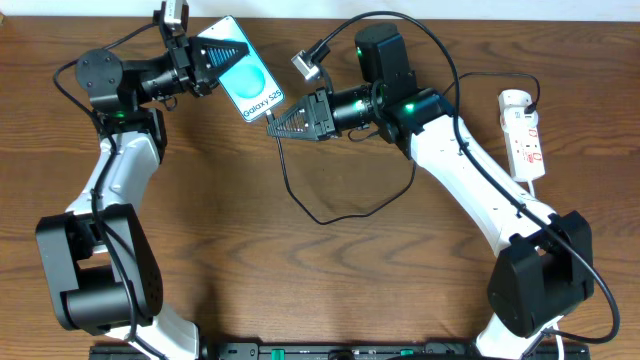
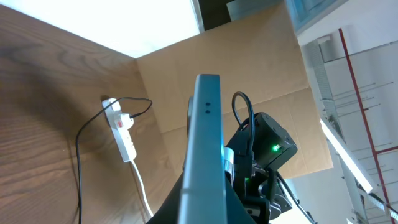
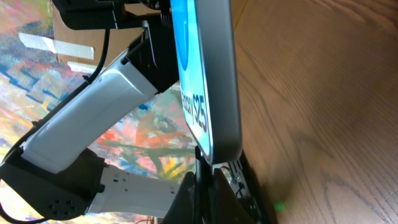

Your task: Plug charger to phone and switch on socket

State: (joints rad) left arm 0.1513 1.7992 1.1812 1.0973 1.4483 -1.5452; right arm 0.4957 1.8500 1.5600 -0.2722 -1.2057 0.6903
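Overhead, the left tool (image 1: 212, 62) is clamped on the phone (image 1: 248, 78) at upper centre. The right tool (image 1: 280, 124) is closed on the charger (image 1: 318, 221) tip at the phone's lower end. The socket (image 1: 525, 135) lies at the right on the counter (image 1: 300, 290). Both wrist views show the phone edge-on.

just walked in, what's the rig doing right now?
The left tool is clamped on the phone, holding it tilted above the table. The right tool grips the plug end of the charger and holds it at the phone's bottom edge. The frames don't show whether the plug is seated. The socket lies at the right side of the table, with neither arm at it.
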